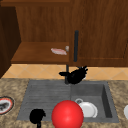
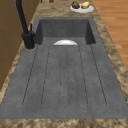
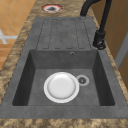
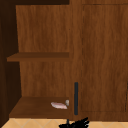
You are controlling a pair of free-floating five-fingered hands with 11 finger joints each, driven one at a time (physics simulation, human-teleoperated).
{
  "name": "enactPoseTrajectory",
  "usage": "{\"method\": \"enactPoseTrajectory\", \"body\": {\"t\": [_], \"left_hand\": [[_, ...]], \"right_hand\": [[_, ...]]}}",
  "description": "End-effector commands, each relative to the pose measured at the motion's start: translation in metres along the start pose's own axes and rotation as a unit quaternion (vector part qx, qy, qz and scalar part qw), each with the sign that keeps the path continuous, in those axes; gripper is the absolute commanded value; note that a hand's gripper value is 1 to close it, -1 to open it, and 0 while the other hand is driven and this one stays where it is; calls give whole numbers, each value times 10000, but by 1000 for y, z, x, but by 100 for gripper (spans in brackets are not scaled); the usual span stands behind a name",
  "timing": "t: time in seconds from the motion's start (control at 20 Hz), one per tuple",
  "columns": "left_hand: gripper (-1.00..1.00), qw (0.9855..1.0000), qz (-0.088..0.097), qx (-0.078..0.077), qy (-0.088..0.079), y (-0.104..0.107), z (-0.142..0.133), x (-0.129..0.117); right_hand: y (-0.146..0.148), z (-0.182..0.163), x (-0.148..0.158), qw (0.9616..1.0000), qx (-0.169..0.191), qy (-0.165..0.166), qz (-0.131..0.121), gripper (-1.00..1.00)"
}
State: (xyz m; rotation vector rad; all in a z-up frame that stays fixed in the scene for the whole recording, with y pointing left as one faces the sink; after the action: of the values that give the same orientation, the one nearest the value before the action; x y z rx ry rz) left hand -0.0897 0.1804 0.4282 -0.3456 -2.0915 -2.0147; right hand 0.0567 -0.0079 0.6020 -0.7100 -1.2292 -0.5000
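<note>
**Faucet and two hands at the sink**

Faucet (image 1: pixel 66 73) stood at the back edge of the sink (image 1: pixel 45 95), at the middle, and the right hand (image 1: pixel 76 75) hovered just in front of its base in the front view, fingers spread and fairly straight toward the upper right, thumb out to the left, holding nothing. Whether it touched the faucet could not be told. The same hand's fingertips showed at the bottom edge of the upper view, below the cabinet door handle (image 4: pixel 76 98).

The left hand (image 1: pixel 37 116) hung low over the near left corner of the sink; it read as a rounded dark shape, and how far its fingers were curled could not be told.

A red ball (image 1: pixel 67 114) showed only in the front view, and a white plate (image 3: pixel 61 87) lay flat in the basin next to the drain (image 3: pixel 82 80). On the open cabinet's lower shelf (image 1: pixel 35 53) lay a pale pink object (image 1: pixel 59 51). A red-rimmed plate (image 1: pixel 5 105) rested on the counter to the left
</note>
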Motion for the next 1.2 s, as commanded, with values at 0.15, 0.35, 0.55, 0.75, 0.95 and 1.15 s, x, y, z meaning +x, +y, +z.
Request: {"method": "enactPoseTrajectory", "body": {"t": [0.15, 0.35, 0.55, 0.75, 0.95, 1.15], "left_hand": [[0, 10000, 0, 0, 0, 0, 0, 0], [0, 10000, 0, 0, 0, 0, 0, 0], [0, 10000, 0, 0, 0, 0, 0, 0], [0, 10000, 0, 0, 0, 0, 0, 0], [0, 10000, 0, 0, 0, 0, 0, 0], [0, 10000, 0, 0, 0, 0, 0, 0]], "right_hand": [[-1, 3, 36, 9989, -45, 256, -397, -100], [-19, 2, 56, 9987, 100, 162, -474, -100], [-33, 4, 79, 9983, 151, 254, -493, -100], [-40, 2, 100, 9978, 181, 431, -460, -100], [-34, 3, 99, 9993, 123, 292, -185, -100], [-29, -2, 106, 9993, 151, 276, -219, -100]]}}
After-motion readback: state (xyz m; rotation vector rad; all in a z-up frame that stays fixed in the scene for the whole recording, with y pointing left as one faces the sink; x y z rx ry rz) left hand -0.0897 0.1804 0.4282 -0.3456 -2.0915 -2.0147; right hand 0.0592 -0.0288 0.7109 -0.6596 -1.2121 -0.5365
